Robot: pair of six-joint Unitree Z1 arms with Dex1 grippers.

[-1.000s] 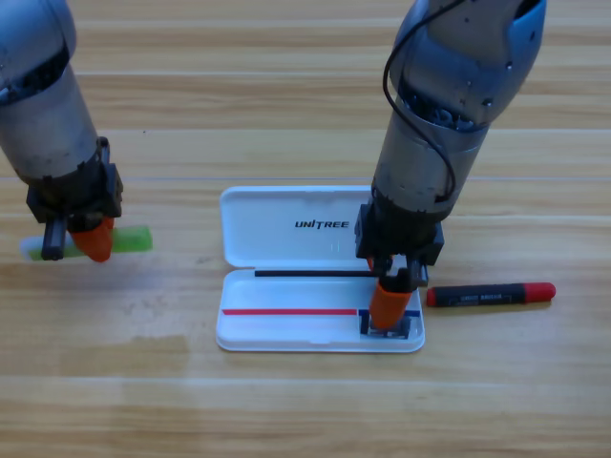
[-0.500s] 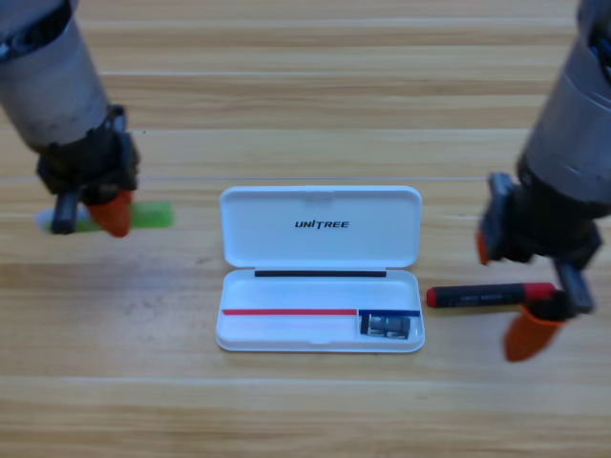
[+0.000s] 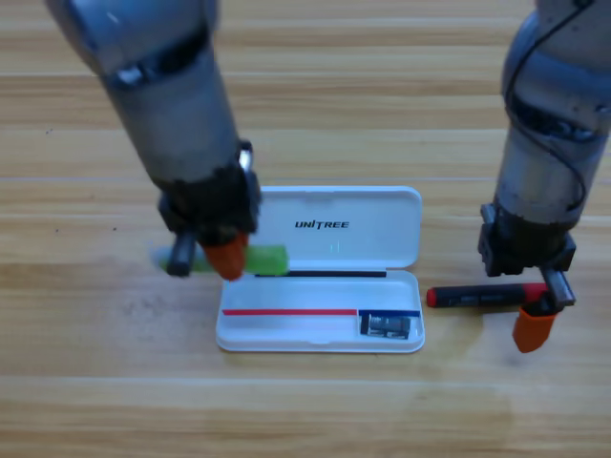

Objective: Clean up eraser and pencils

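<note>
The left gripper (image 3: pixel 215 258), clamped on the green pencil (image 3: pixel 263 260) over the white case (image 3: pixel 320 329), could drop it askew across the rim, while the right gripper (image 3: pixel 537 310) (jaws seemingly apart) straddling the navy pencil (image 3: pixel 473 297) may nudge it away

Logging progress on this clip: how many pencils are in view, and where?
2. The green pencil is held by the left gripper over the case's left edge. The navy pencil lies on the table right of the case, its right end under the right gripper.
</note>
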